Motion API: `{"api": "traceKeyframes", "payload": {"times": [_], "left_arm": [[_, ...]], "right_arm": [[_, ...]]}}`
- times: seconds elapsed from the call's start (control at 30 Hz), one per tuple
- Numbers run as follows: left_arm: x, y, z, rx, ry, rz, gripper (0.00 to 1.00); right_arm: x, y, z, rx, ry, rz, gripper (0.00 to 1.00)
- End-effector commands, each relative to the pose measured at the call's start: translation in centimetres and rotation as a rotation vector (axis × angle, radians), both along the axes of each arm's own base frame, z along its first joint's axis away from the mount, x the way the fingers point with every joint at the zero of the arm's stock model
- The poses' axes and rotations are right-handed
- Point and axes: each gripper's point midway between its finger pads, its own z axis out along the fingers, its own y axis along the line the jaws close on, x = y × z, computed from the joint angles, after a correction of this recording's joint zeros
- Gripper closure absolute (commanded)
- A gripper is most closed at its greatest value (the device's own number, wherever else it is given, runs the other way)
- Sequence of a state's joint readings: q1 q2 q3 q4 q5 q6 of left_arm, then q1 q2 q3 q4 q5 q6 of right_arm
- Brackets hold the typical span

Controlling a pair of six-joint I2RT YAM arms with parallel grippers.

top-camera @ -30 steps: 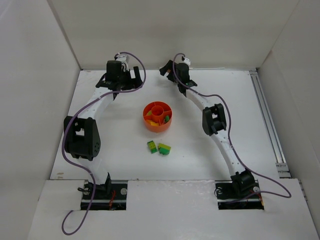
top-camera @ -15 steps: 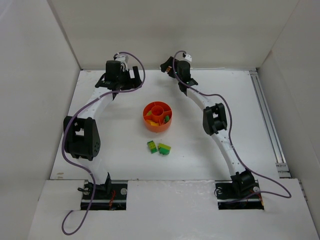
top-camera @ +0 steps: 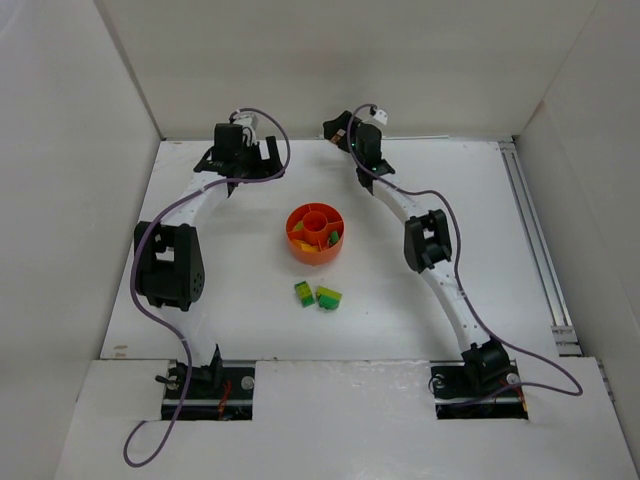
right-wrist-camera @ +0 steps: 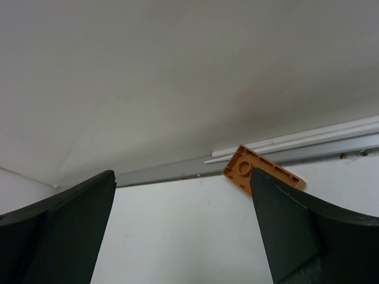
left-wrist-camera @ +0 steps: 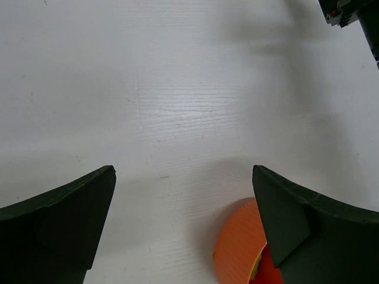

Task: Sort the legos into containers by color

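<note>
Stretching toward back wall (top-camera: 330, 60), left pincer (left-wrist-camera: 182, 177) and right pincer (right-wrist-camera: 182, 174) spread wide.

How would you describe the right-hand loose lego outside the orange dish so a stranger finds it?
On the white table, find the round orange dish at the middle. Just nearer the arm bases lie two green-and-yellow legos; the right-hand lego is wider and shows more yellow than the left-hand lego.

The left arm (top-camera: 200, 212) and right arm (top-camera: 452, 292) are formed of white links joined by bulky black joint housings (top-camera: 170, 266). A purple cable (top-camera: 141, 440) is looped along each. Dark wedge-shaped fingers (left-wrist-camera: 59, 220) are fitted to the left hand (left-wrist-camera: 183, 228) and right hand (right-wrist-camera: 183, 228).
</note>
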State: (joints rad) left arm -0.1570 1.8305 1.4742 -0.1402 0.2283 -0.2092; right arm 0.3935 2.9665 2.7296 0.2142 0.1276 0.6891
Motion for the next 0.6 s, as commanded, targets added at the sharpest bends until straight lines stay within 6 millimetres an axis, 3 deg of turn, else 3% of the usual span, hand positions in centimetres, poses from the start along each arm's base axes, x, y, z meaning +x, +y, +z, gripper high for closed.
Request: {"api": "traceKeyframes", "payload": {"times": [0.0,0.23,0.33,0.43,0.47,0.53,0.57], "left_arm": [[1.0,0.0,2.9,-0.025,-0.063,-0.002,0.01],[0.8,-0.1,2.5,-0.031,-0.051,0.003,0.01],[0.7,0.0,2.1,-0.03,-0.041,0.003,0.01],[0.6,0.0,2.5,-0.031,-0.05,0.003,0.01],[0.7,0.1,2.5,-0.026,-0.051,0.011,0.01],[0.7,0.1,2.5,-0.026,-0.051,0.011,0.01],[0.5,0.1,2.4,-0.024,-0.042,0.011,0.01]], "right_arm": [[0.3,0.1,1.0,0.058,-0.053,0.003,0.0],[0.3,0.1,-0.4,0.055,-0.023,0.002,0.0],[-0.1,0.5,-2.0,0.039,0.019,0.026,0.0],[-0.7,0.9,-2.6,0.021,0.069,0.06,0.0],[-0.8,0.8,-1.6,0.001,0.07,0.061,0.0],[-1.3,0.7,-1.6,-0.033,0.107,0.071,0.0],[-1.7,0.5,-2.3,-0.062,0.136,0.073,0.0]]}}
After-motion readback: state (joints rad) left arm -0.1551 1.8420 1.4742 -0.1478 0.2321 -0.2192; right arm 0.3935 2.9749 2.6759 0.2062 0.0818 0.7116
